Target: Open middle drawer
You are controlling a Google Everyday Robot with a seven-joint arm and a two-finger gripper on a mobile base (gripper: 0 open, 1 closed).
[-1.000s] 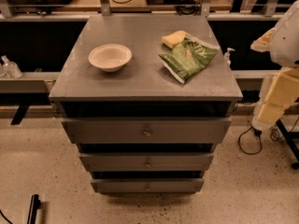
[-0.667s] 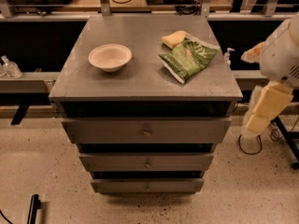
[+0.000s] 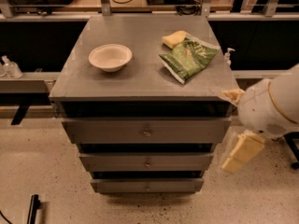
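The grey cabinet (image 3: 140,78) has three drawer fronts stacked under its top. The middle drawer (image 3: 117,162) is the second front down, plain grey with a small round knob (image 3: 147,163) at its centre, and its front sits in line with the stack. My gripper (image 3: 243,152) is a cream-coloured piece hanging below the white arm (image 3: 271,108), to the right of the cabinet. It is level with the middle drawer and apart from it, not touching the knob.
On the cabinet top are a white bowl (image 3: 110,57), a green chip bag (image 3: 189,57) and a yellow sponge (image 3: 174,38). The top drawer (image 3: 107,130) and bottom drawer (image 3: 121,185) lie above and below. A speckled floor (image 3: 46,181) surrounds the cabinet.
The arm has swung down and to the left, closer to the cabinet's right side. The gripper now hangs lower, beside the drawer fronts. The drawers have not moved.
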